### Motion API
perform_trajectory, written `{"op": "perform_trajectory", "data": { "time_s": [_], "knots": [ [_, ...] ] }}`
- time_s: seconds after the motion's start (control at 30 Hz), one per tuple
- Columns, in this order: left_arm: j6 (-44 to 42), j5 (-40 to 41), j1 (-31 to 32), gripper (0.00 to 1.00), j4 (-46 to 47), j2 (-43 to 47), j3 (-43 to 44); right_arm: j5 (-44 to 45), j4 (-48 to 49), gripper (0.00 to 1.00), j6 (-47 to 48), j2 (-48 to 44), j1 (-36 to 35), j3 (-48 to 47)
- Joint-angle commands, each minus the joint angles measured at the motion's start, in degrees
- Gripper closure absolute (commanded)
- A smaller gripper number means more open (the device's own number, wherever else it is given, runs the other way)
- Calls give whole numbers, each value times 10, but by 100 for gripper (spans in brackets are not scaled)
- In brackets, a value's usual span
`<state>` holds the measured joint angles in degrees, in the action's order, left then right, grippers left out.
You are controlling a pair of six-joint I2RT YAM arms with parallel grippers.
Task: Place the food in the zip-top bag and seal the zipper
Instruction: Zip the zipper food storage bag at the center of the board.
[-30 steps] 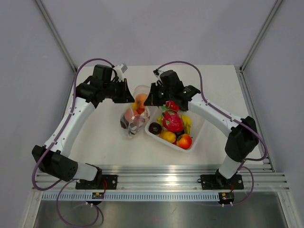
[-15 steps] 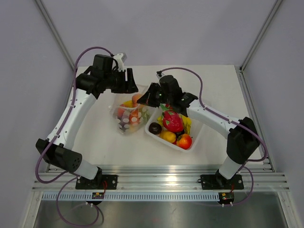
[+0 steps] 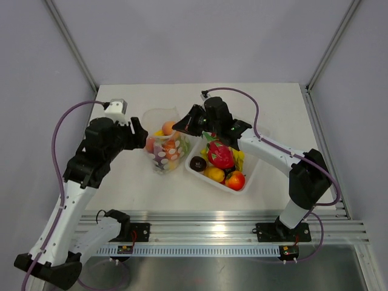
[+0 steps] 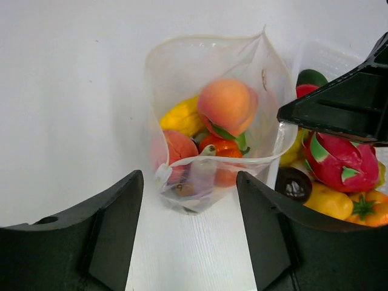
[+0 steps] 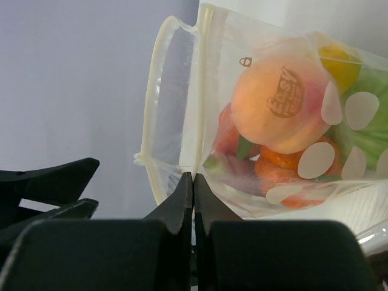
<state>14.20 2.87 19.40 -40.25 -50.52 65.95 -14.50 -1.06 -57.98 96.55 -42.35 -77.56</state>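
The left gripper [image 3: 138, 130] hovers spread near the zip-top bag [image 3: 163, 148]; the right gripper [image 3: 177, 126] pinches its rim — mouth gaping, food [image 3: 168, 128] inside, standing on the table [image 3: 124, 176] beside the tray [image 3: 252, 167].

The zip-top bag [image 4: 182, 66] gapes (zipper [image 5: 202, 73] unsealed), holding a peach [image 4: 228, 106]; dragon fruit [image 4: 339, 160] beside.

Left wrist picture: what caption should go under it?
Open left end effector faces the zip-top bag full of toy food.
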Motion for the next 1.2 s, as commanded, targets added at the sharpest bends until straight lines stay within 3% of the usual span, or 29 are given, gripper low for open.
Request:
{"op": "perform_trajectory", "data": {
  "time_s": [0.0, 0.13, 0.4, 0.67, 1.03, 1.17],
  "knots": [
    [-20, 62, -3, 34, 146, 47, -71, -5, 42, 100, -8, -2, -5, -12],
    [-49, 66, -17, 36, 159, 58, -103, -4, 41, 100, -6, -6, -6, -8],
    [-70, -100, -71, 41, 158, -4, -93, -12, 48, 100, -10, -3, -6, -3],
    [-69, -168, -78, 35, 111, -7, -79, -18, 48, 100, -8, 0, -5, -6],
    [11, -103, -84, 31, 134, 42, -139, -18, 45, 100, -3, -3, -5, 0],
    [34, -88, -85, 36, 144, 51, -159, -23, 47, 100, -4, 0, -5, -2]
  ]
}}
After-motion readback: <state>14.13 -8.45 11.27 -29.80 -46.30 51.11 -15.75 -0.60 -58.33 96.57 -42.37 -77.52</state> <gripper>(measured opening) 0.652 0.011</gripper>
